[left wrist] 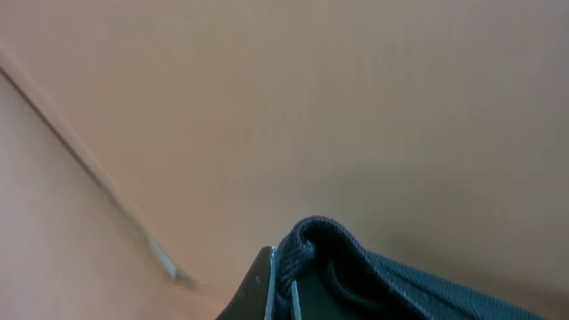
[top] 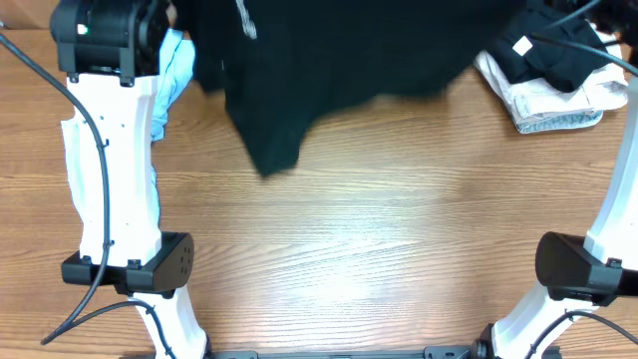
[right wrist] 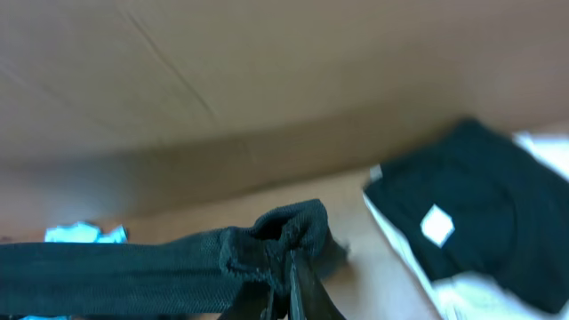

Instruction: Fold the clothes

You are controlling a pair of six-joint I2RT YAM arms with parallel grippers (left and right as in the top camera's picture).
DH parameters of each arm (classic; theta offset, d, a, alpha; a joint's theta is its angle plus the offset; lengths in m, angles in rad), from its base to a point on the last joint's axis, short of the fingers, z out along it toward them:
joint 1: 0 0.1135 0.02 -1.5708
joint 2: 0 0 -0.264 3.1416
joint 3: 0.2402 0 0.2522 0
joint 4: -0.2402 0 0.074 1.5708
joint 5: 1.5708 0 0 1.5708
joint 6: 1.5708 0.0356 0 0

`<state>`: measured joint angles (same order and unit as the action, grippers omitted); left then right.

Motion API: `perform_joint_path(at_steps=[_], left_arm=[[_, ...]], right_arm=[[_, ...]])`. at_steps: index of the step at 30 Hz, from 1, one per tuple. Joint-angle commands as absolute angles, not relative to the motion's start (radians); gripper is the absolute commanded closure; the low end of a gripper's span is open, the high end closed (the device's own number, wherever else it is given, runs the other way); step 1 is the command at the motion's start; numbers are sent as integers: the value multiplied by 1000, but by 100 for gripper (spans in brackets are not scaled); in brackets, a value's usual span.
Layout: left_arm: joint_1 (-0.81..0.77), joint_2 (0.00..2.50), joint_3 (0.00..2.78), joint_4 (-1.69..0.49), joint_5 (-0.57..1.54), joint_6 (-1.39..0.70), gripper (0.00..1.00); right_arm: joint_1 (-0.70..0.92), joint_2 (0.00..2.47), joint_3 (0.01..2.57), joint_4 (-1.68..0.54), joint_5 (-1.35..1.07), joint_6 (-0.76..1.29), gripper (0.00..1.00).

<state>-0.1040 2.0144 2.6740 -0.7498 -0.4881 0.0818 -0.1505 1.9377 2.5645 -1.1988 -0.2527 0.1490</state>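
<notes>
Right wrist: shirt (right wrist: 133,265) inside right tool (right wrist: 288,265)

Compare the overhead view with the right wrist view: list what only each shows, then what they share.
Only overhead: the white arms, the wooden table out front, and the black shirt with its lower corner draped toward the table's middle. Only right wrist: the right gripper shut on a bunched edge of that shirt, with a tan wall behind. Both: the black shirt, the light-blue tee, and the folded black garment lying on a white garment.
</notes>
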Motion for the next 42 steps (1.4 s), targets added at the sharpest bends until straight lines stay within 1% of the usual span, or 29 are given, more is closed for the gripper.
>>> perform_joint_path(at_steps=[1, 3, 6, 11, 12, 15, 19, 24, 26, 27, 29, 34, 38, 42], left_arm=[[-83, 1955, 2707, -657, -495, 144, 96], [-83, 1955, 2707, -656, -452, 150, 96], [-82, 1962, 2704, -728, -402, 150, 96], [-83, 2038, 2703, -973, -391, 141, 96], [-83, 2071, 2703, -1072, -391, 102, 96], [-86, 2116, 2703, -1214, -388, 47, 96], [-91, 2134, 2703, -1367, -271, 18, 96], [-91, 2112, 2703, -1520, -103, -47, 96], [-91, 2111, 2703, -1596, -84, -70, 96], [-91, 2111, 2703, -1678, -85, -95, 96], [-91, 2107, 2687, -1690, -54, -94, 96], [-108, 2078, 2625, -1690, 134, -93, 96], [-133, 2008, 2438, -1690, 71, -99, 96], [-135, 1919, 2189, -1690, 53, -158, 96]], right_arm=[[-168, 1898, 2593, -1145, -210, 157, 96], [-168, 1903, 2593, -1138, -211, 158, 96], [-162, 1928, 2591, -1162, -210, 160, 96], [-149, 2027, 2529, -1245, -212, 160, 96], [-145, 2062, 2494, -1261, -212, 160, 96], [-145, 2088, 2442, -1278, -212, 160, 96], [-145, 2088, 2413, -1329, -212, 160, 96], [-147, 2060, 2415, -1469, -211, 159, 96], [-147, 2038, 2415, -1512, -211, 160, 96], [-147, 2012, 2415, -1547, -208, 160, 96], [-147, 1981, 2415, -1586, -175, 171, 96], [-146, 1905, 2397, -1694, -80, 186, 96], [-146, 1810, 2271, -1694, -68, 204, 96], [-146, 1692, 2024, -1647, -62, 216, 96]])
